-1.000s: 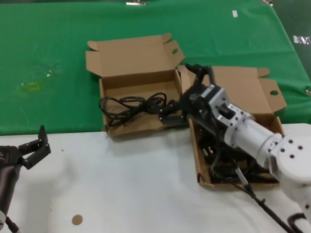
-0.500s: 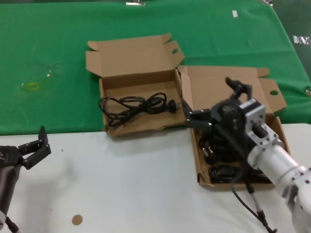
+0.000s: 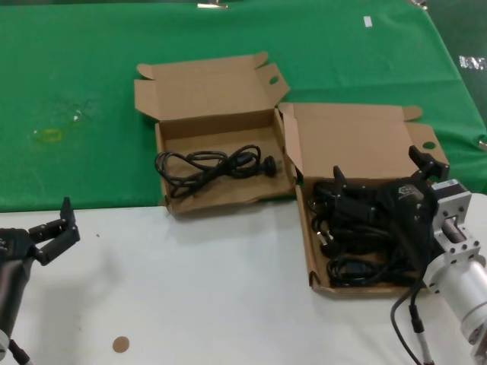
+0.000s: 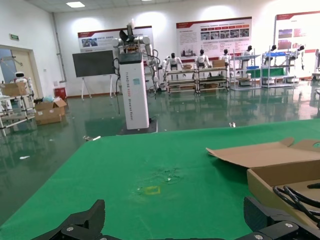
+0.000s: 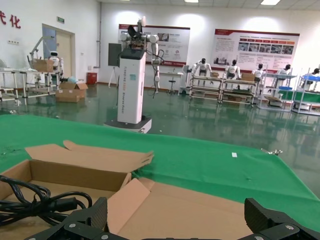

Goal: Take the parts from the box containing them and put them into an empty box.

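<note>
The box with the wavy front wall [image 3: 217,199] sits at centre left and holds one black power cord [image 3: 213,163]. The larger box with the straight front wall [image 3: 358,287] sits at the right and holds several tangled black cords [image 3: 358,236]. My right gripper [image 3: 380,170] is open and empty, hovering over the back of that box; its wrist view shows the lid [image 5: 200,210] and the cord in the other box [image 5: 40,202]. My left gripper [image 3: 55,230] is open and empty, parked low over the white table at the front left.
A green cloth [image 3: 76,76] covers the back of the table and the white tabletop [image 3: 190,289] lies in front. A small brown disc [image 3: 120,344] lies near the front edge. A yellow mark [image 3: 49,135] is on the cloth at far left.
My right gripper moved away from a cord in the wavy-fronted box and swung right, back over the straight-fronted box. The left arm has not moved.
</note>
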Robot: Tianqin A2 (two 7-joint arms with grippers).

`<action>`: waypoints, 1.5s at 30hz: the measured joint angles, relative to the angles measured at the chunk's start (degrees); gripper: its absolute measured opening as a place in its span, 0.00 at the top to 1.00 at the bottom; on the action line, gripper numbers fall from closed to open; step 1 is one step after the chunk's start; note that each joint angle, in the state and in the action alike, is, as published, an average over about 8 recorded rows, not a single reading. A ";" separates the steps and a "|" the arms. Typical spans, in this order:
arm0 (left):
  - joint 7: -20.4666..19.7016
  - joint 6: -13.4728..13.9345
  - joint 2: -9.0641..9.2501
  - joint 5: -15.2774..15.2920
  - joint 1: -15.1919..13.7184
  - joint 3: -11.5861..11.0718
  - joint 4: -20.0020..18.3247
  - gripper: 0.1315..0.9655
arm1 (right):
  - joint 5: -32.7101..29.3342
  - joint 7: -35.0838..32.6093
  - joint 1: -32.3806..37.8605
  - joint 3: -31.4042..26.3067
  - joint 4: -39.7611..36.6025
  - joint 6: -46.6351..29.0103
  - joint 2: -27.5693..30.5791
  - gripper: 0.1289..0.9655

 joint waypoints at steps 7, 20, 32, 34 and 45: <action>0.00 0.00 0.00 0.00 0.00 0.00 0.00 0.00 | 0.09 0.03 -0.17 0.09 0.10 0.14 0.00 0.00; 0.00 0.00 0.00 0.00 0.00 0.00 0.00 0.00 | 0.09 0.03 -0.18 0.09 0.11 0.14 0.00 0.00; 0.00 0.00 0.00 0.00 0.00 0.00 0.00 0.00 | 0.09 0.03 -0.18 0.09 0.11 0.14 0.00 0.00; 0.00 0.00 0.00 0.00 0.00 0.00 0.00 0.00 | 0.09 0.03 -0.18 0.09 0.11 0.14 0.00 0.00; 0.00 0.00 0.00 0.00 0.00 0.00 0.00 0.00 | 0.09 0.03 -0.18 0.09 0.11 0.14 0.00 0.00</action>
